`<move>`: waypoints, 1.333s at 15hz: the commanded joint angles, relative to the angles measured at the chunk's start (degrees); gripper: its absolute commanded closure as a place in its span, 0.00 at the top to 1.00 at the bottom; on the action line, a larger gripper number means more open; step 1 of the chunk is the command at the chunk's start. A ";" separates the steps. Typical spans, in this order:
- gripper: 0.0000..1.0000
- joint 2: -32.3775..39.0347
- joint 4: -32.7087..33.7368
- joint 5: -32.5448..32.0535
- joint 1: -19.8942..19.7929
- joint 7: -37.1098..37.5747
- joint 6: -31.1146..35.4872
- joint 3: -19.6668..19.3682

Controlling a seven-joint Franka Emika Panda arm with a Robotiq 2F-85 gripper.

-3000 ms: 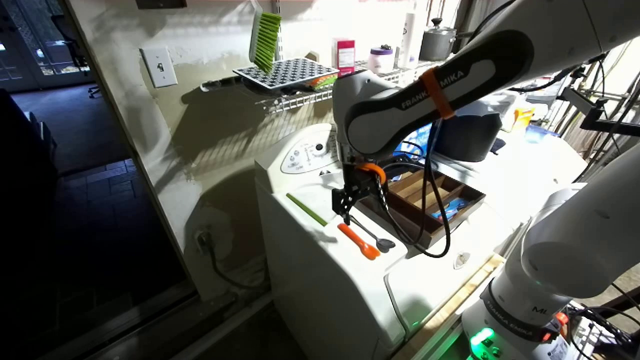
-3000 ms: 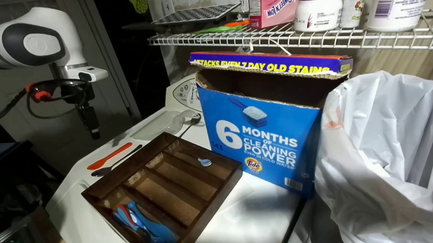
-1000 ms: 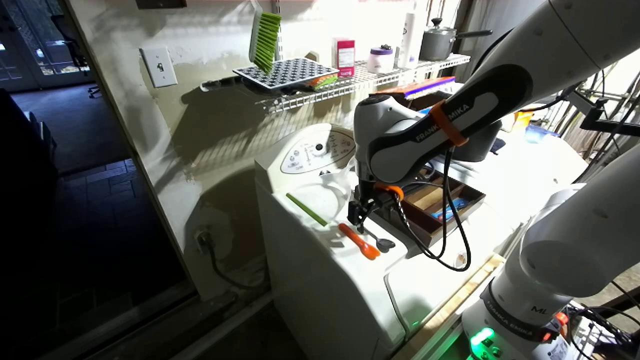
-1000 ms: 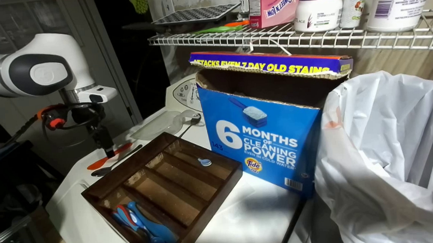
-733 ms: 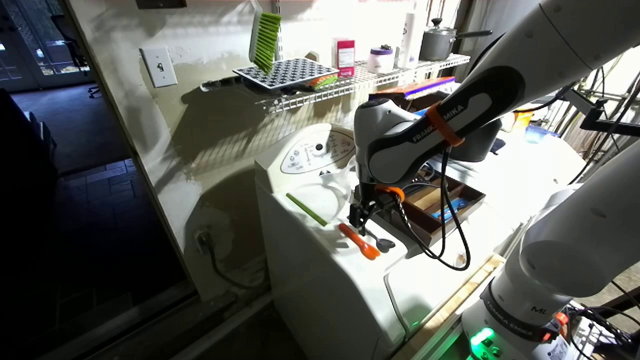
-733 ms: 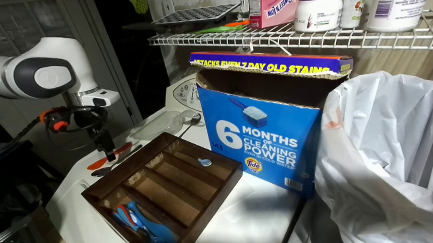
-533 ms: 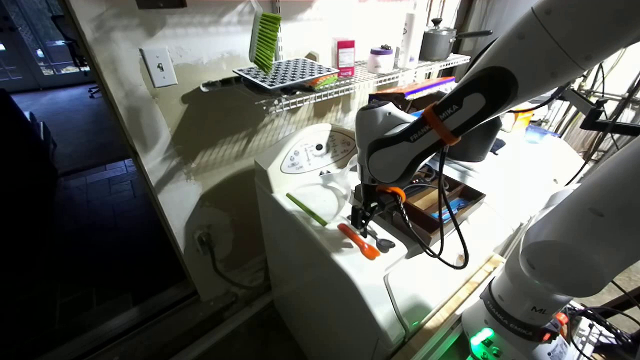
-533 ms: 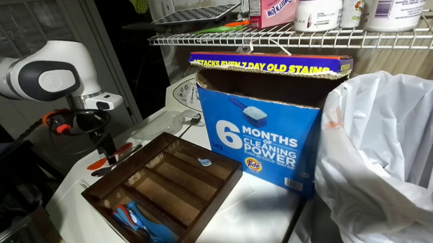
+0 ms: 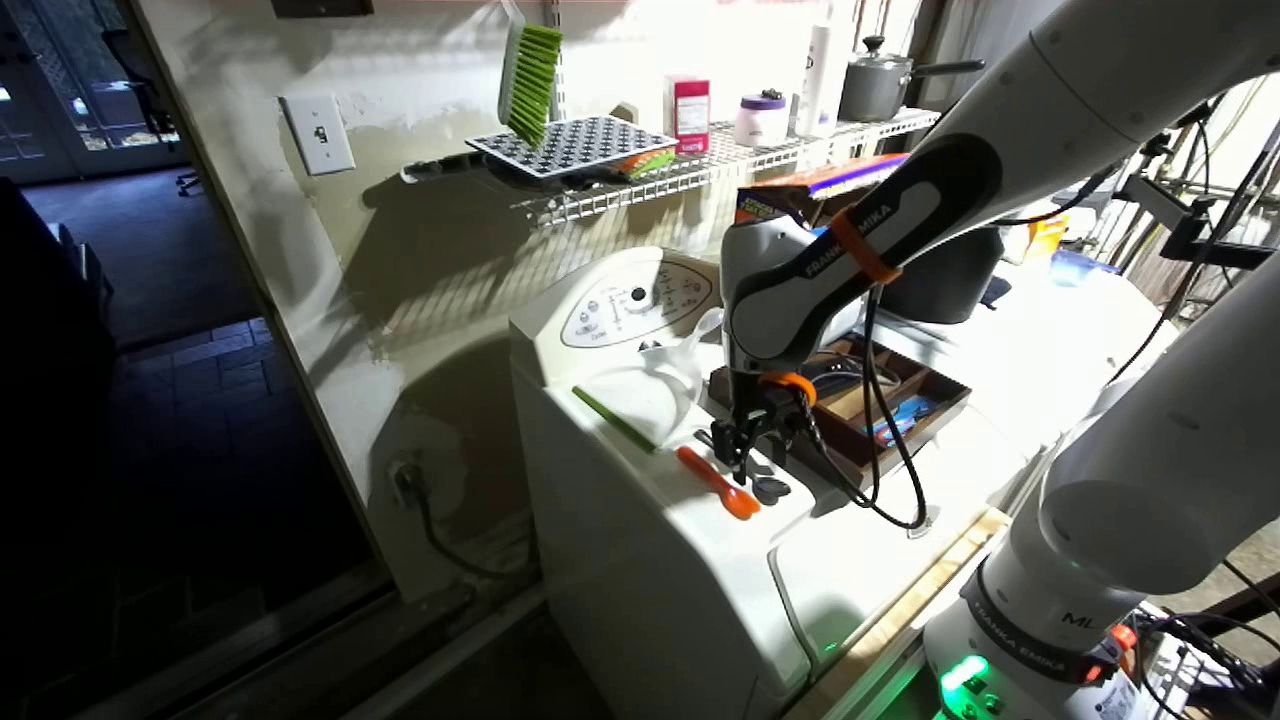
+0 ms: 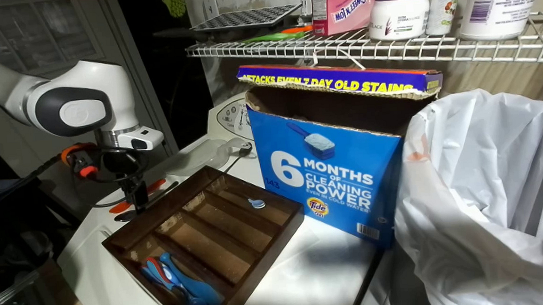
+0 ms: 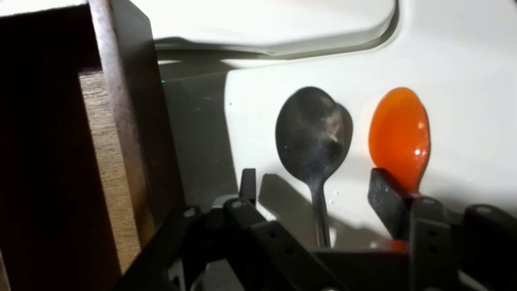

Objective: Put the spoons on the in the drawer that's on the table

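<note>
A dark metal spoon (image 11: pixel 307 133) and an orange spoon (image 11: pixel 398 129) lie side by side on the white table (image 9: pixel 860 545); in an exterior view the dark one (image 9: pixel 770 489) and the orange one (image 9: pixel 717 482) show too. My gripper (image 11: pixel 315 186) is open and empty, pointing down just above the spoons. The dark spoon's neck lies between its fingers; the right finger overlaps the orange spoon's neck in the wrist view. In an exterior view the gripper (image 10: pixel 138 203) hides parts of both spoons. The brown wooden drawer (image 10: pixel 157 216) stands beside them; its wall (image 11: pixel 125 101) shows left in the wrist view.
Several blue utensils (image 10: pixel 185 285) and a small pale blue spoon (image 10: pixel 257 203) lie in the drawer. A blue Tide box (image 10: pixel 324 168) and a white-bagged bin (image 10: pixel 480 168) stand behind it. A clear scoop (image 9: pixel 675 380) with a green edge lies near the control panel. A wire shelf (image 10: pixel 364 50) hangs above.
My gripper has come down and moved toward the bowl ends of the spoons, now over the dark spoon. Its two fingers now show apart in an exterior view. The spoons and drawer have not moved.
</note>
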 commanded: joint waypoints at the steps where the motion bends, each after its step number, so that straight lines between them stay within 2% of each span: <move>1: 0.44 1.36 0.09 3.02 0.03 -2.97 1.28 -0.70; 3: 0.73 1.53 0.09 3.28 -0.12 -3.31 1.45 -0.88; 4: 0.83 1.57 0.09 3.11 -0.19 -3.22 1.65 -0.90; 5: 0.85 1.55 0.10 2.93 -0.23 -3.12 1.96 -0.90; 7: 0.67 1.58 0.10 4.06 0.16 -4.11 2.66 -1.05; 8: 0.53 1.66 0.05 4.05 0.13 -4.03 3.31 -0.98; 9: 0.52 1.84 0.14 4.37 0.15 -4.39 3.67 -1.02; 16: 0.02 3.11 1.02 3.97 0.12 -4.35 4.50 -0.75; 20: 0.01 3.43 1.33 4.04 0.10 -4.50 4.45 -0.78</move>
